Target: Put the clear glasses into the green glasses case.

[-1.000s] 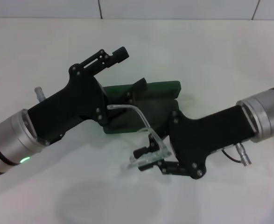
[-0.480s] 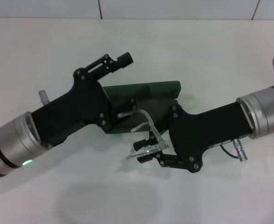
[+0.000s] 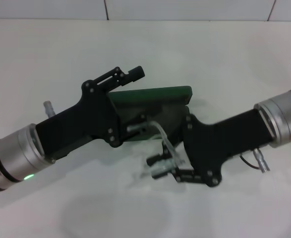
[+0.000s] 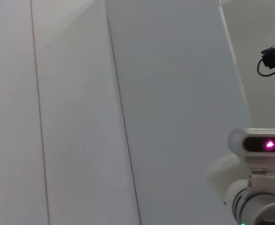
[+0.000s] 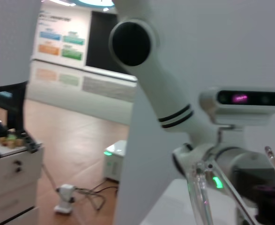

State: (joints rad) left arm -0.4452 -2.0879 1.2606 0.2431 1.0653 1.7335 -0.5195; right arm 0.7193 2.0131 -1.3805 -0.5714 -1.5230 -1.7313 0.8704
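The green glasses case (image 3: 174, 118) lies open at the table's middle, its lid (image 3: 157, 93) raised and tilted. My left gripper (image 3: 142, 98) is open at the case's left end, one finger (image 3: 130, 74) above the lid and the other under it, over the dark lining. My right gripper (image 3: 161, 166) is shut on the clear glasses (image 3: 163, 138) just in front of the case. One see-through arm of the glasses curves up over the case's lining. In the right wrist view the clear glasses (image 5: 199, 192) show close up as thin see-through arms.
White table (image 3: 86, 208) all around, with a tiled wall (image 3: 185, 10) behind. The left wrist view shows mostly wall panels and the robot's other arm.
My left gripper has shifted right and down, closer over the case. My right gripper has barely moved, and the clear arm still reaches over the lining.
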